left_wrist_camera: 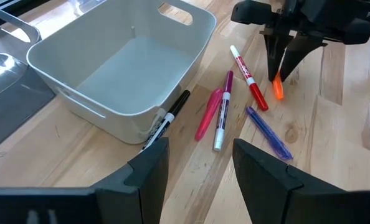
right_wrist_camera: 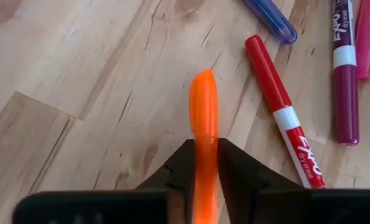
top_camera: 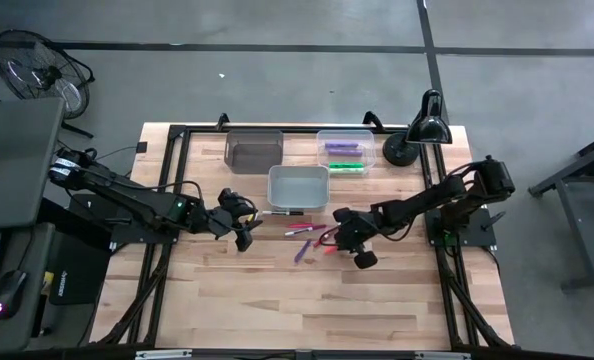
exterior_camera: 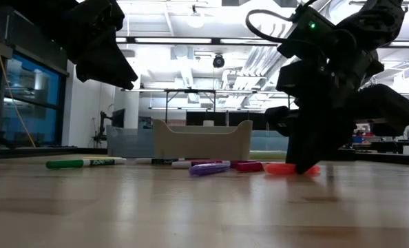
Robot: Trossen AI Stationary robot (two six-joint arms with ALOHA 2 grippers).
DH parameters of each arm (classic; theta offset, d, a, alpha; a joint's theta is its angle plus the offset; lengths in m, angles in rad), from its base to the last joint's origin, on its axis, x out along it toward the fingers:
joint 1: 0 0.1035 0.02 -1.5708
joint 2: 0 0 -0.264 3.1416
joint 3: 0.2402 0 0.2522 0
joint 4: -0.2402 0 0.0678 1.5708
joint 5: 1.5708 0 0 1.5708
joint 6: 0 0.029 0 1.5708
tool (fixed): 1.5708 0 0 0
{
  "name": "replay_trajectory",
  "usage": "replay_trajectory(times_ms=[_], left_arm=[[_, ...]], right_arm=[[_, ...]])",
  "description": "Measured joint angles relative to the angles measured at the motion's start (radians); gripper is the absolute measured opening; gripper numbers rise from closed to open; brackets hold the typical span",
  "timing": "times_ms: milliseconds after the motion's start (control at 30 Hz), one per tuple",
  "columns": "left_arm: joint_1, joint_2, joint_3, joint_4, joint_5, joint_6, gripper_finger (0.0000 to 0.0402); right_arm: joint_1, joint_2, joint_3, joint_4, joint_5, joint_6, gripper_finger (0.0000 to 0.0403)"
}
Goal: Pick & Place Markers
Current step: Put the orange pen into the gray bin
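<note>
At table centre: right gripper (right_wrist_camera: pixel 203 168) clenched on orange marker (right_wrist_camera: pixel 203 106), red marker (right_wrist_camera: pixel 283 112) just beside.
Left gripper (left_wrist_camera: pixel 197 158): released, markers ahead.

Grey concrete floor (top_camera: pixel 277 25) crossed by dark lines, standing fan (top_camera: pixel 39 68) at one corner, black desk lamp (top_camera: pixel 420 130) on the wooden table (top_camera: pixel 307 300), ceiling strip lights (exterior_camera: pixel 191 39), tall windows (exterior_camera: pixel 25 103).

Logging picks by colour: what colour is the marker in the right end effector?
Orange marker, clearest in the right wrist view.
</note>
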Motion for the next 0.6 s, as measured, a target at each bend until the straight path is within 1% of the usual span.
replay_trajectory(times_ms=[100, 167, 400, 600], left_arm=[[0.000, 0.000, 0.000, 0.000, 0.000, 0.000, 0.0175], [0.000, 0.000, 0.000, 0.000, 0.000, 0.000, 0.0175], [0.000, 0.000, 0.000, 0.000, 0.001, 0.000, 0.0175], [0.000, 0.000, 0.000, 0.000, 0.001, 0.000, 0.0175]], right_arm=[[0.000, 0.000, 0.001, 0.002, 0.001, 0.000, 0.0035], [0.000, 0.001, 0.001, 0.004, 0.001, 0.001, 0.0030], [0.000, 0.003, 0.008, 0.008, 0.038, 0.036, 0.0052], [0.000, 0.004, 0.065, -0.013, 0.057, 0.056, 0.0036]])
